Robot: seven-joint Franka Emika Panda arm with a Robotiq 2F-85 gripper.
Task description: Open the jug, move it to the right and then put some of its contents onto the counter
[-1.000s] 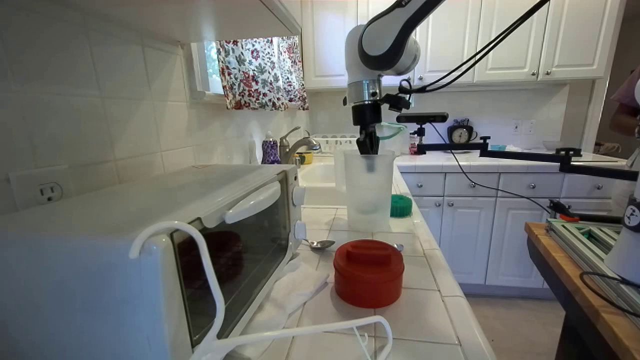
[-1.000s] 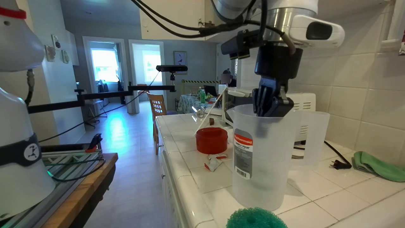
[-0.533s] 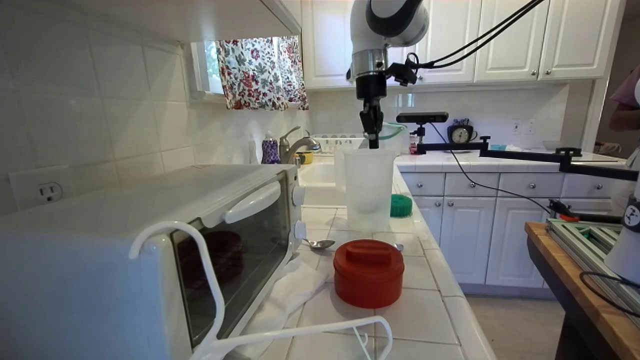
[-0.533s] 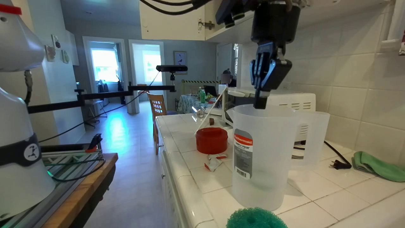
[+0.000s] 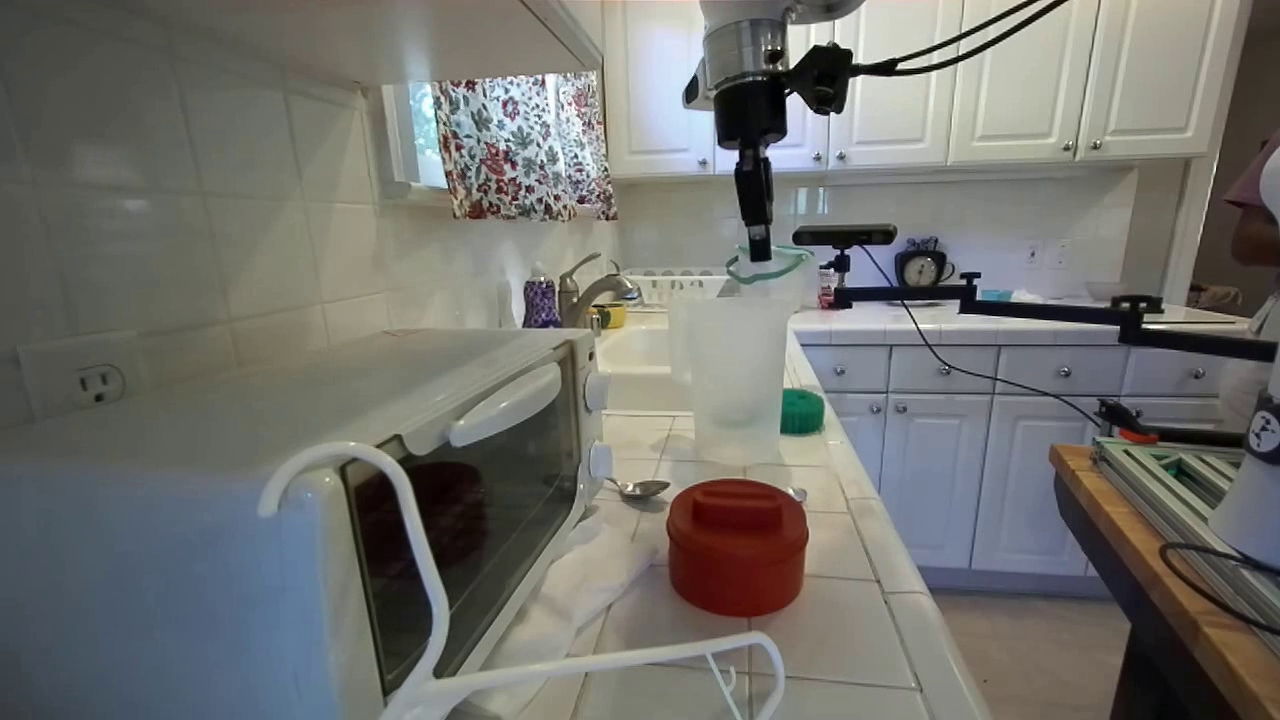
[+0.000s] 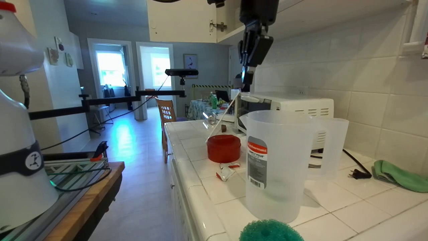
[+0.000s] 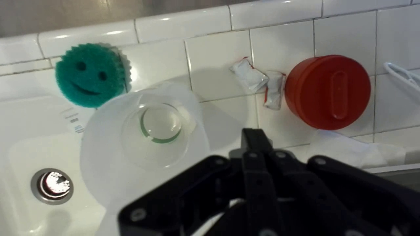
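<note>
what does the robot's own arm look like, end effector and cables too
The Franka Emika Panda arm is white and rounded, with a red ring and a black band bearing a round white emblem. A silver collar leads to a black cylindrical mount, then a black, jointed end effector with pale screw heads. Black cables run beside the boxy black wrist camera.

Jug [image 5: 740,385] upright on counter [image 5: 840,625]

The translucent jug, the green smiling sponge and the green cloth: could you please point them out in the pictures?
Translucent jug [image 6: 279,167]: in an exterior view, on its side wall.
Green smiling sponge [image 7: 90,77]: in the wrist view, on its face.
Green cloth [image 6: 399,176]: in an exterior view, on its upper surface.
</note>
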